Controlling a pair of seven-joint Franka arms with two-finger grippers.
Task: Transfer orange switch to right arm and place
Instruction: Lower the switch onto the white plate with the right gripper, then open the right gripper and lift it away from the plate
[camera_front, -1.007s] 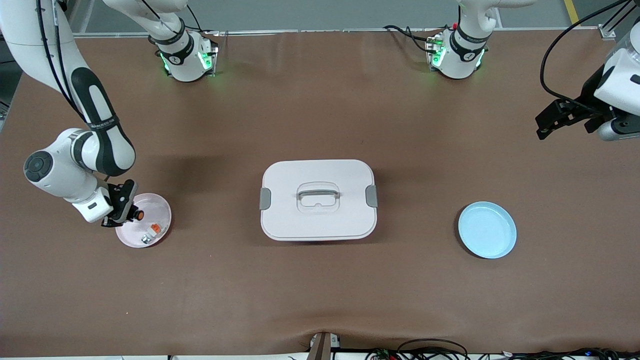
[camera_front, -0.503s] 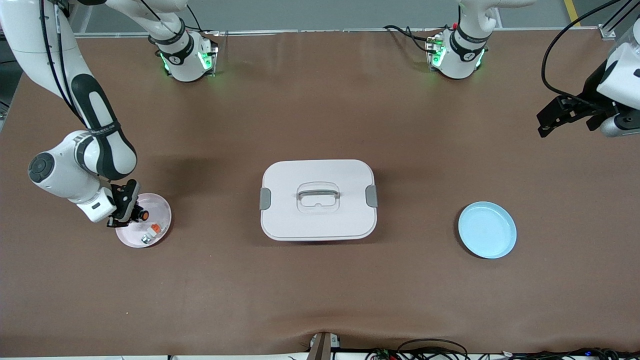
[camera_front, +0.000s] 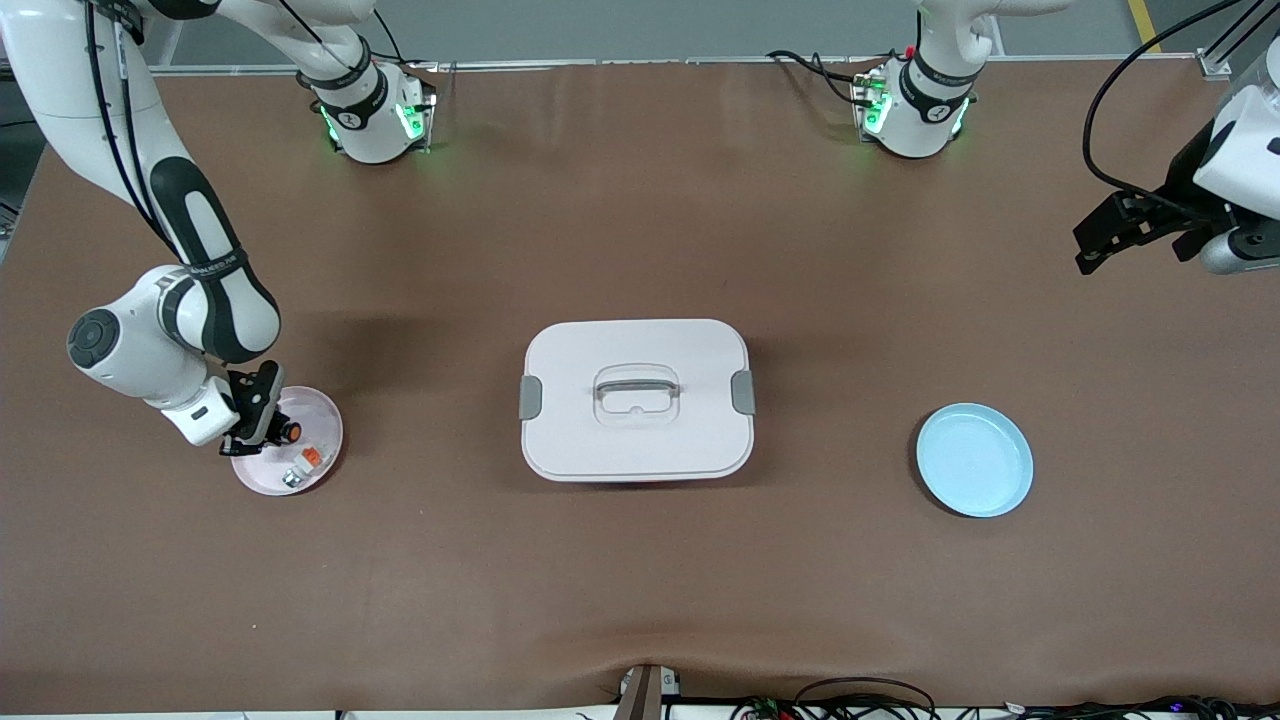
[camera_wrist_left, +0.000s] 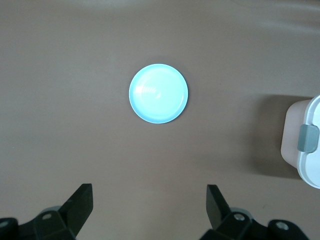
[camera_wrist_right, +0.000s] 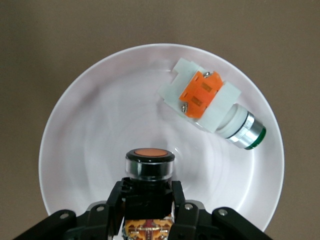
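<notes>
Right wrist view: we see right gripper clamped on orange switch, over pink plate near tabletop edge at right arm's end; white-grey piece lies in plate; left gripper waits, fingers apart, over left arm's end; we judge placing step in hand; next move calls for lowering, release.

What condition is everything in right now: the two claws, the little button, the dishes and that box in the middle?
right gripper: shut on the orange switch, over the pink plate
orange switch: held, cap pointing away from the gripper
white-grey piece with orange tab: lying on its side in the pink plate
pink plate: holds that piece
left gripper: open, empty, waiting in the air
blue plate: empty
white box: lid on
</notes>
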